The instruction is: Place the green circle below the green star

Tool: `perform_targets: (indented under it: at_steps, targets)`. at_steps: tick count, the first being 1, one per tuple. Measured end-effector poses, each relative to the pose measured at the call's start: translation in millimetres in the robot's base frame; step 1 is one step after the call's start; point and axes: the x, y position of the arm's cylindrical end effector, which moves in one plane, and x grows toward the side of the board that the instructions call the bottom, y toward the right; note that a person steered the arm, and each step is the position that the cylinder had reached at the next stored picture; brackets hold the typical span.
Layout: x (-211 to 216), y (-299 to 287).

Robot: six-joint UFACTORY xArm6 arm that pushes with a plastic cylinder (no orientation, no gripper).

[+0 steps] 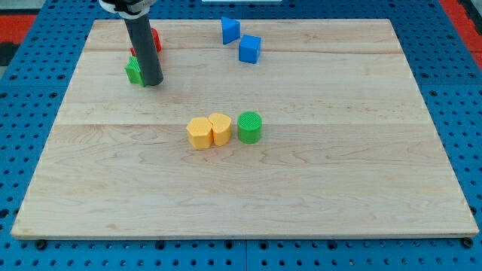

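My tip (pixel 153 83) = lower end of the dark rod (pixel 143 45), the end effector here. It's a plain rod, no jaws, so nothing to be apart, together or clamped; it holds nothing. Tip sits down on the table (pixel 316 196) in the upper-left part of the view, rod rising up and out past the view's top.

Green star (pixel 134 71): just left of the tip, touching or nearly touching the rod, can't tell which. The rod covers its right side, so the star shape is only partly readable.

Red block (pixel 155 39): just above the green star, behind the rod, mostly hidden; shape can't be made out.

Green circle (pixel 250 126): near the table's middle, well apart from the tip, off to the view's right and lower. Upright cylinder, ribbed top. Not below the green star; it's far to the star's right as well as lower.

Two yellow blocks just left of the green circle, in a row: right yellow block (pixel 220 128) just beside the circle, tiny gap or touching, can't tell; left yellow block (pixel 199 132) pressed against the right one. Left one angular, right one rounded-ish, exact shapes unclear.

Two blue blocks near the view's top, centre-right: blue cube (pixel 249 49), and a second blue block (pixel 230 29) just up-left of it, angular, possibly triangular. Close together, well apart from the tip.

Table is light wood planks, sitting on a blue pegboard surface (pixel 30 113).
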Motion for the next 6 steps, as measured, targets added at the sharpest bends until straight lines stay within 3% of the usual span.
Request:
perform_targets:
  at_steps: [2,4,5,6]
  targets:
    - [22.7,111.4]
    - [133.4,203.6]
    - [172.2,204.1]
    - [181.5,198.7]
